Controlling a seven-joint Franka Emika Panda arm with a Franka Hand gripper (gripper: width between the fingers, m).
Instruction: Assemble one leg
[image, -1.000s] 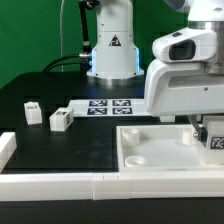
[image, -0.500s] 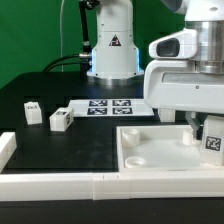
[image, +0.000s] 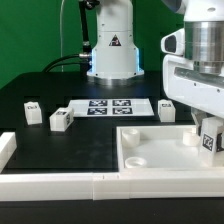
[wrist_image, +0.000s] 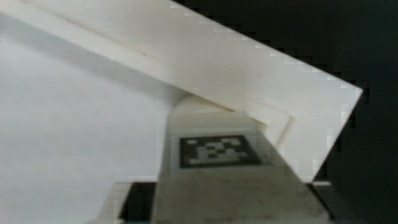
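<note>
The gripper (image: 208, 133) is clenched on a leg (image: 210, 140), held w/ its tag outward above the tray (image: 135, 150) corner, prob. to line up w/ a socket.

black table (image: 60, 145) | marker board (image: 108, 105) | three legs (image: 60, 120) | white tray (image: 150, 152)

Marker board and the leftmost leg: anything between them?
Yes. In the exterior view a second leg stands between the leftmost leg and the marker board, close to the board's end.
</note>
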